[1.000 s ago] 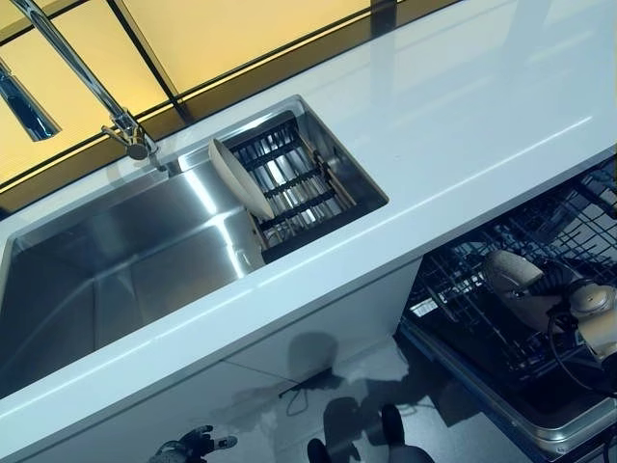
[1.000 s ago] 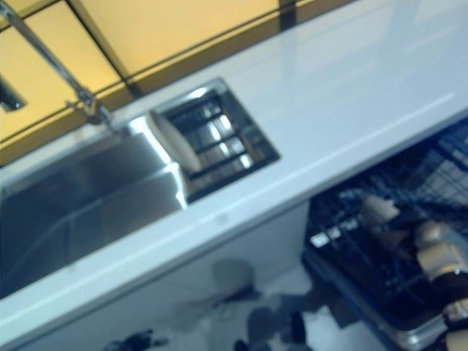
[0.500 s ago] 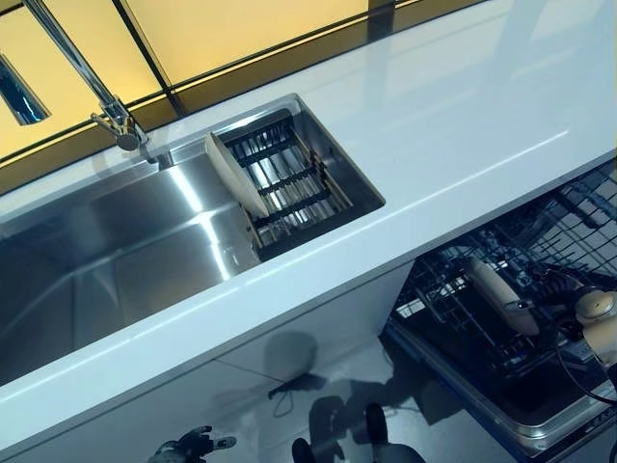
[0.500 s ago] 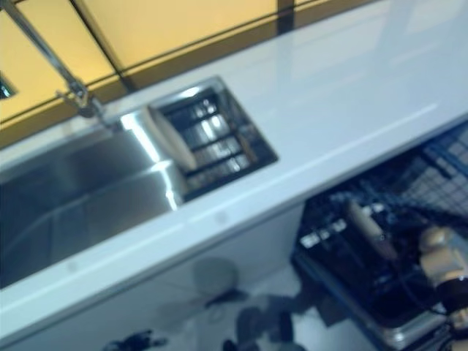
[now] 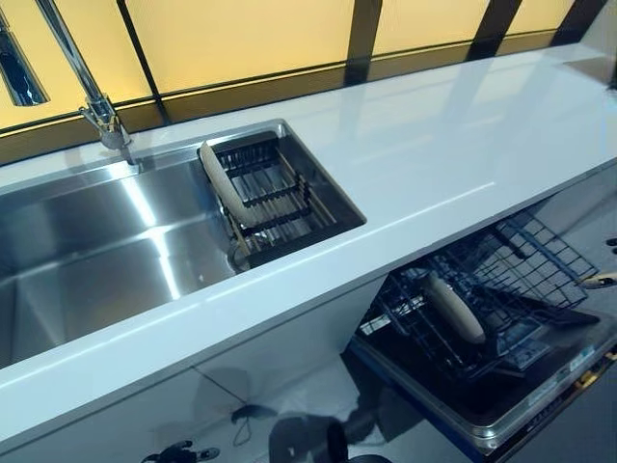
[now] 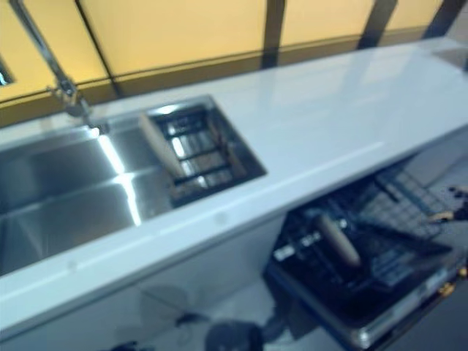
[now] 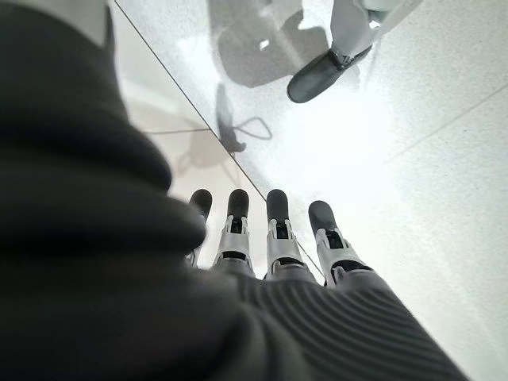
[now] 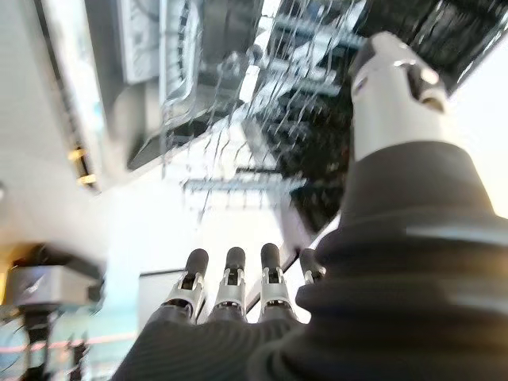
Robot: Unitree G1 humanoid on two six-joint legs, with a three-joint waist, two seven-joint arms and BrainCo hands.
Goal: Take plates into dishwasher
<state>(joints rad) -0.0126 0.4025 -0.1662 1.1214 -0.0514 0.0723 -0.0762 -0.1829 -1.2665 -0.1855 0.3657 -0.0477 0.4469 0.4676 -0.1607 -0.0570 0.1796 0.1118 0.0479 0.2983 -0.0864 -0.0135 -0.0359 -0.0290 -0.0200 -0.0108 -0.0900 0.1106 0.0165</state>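
Note:
One beige plate [image 5: 222, 185] stands on edge in the wire rack [image 5: 280, 198] set in the sink's right end. A second beige plate [image 5: 455, 309] stands in the pulled-out lower dishwasher rack [image 5: 540, 260] under the counter. My right hand [image 5: 600, 281] shows only at the right edge, clear of that plate. In its wrist view the right hand [image 8: 230, 286] has straight fingers, holds nothing, and faces the dishwasher rack [image 8: 238, 119]. My left hand [image 5: 179, 451] hangs low by the cabinet front. In its own view the left hand [image 7: 278, 238] is open over the floor.
A white counter [image 5: 434, 154] runs across the view above the open dishwasher. The steel sink basin [image 5: 87, 251] lies to the left, with a tall faucet [image 5: 96, 101] behind it. Yellow panels line the wall behind the counter.
My right hand has let go of the plate in the dishwasher rack and drawn back to the right edge. The camera has shifted, so the whole scene sits differently.

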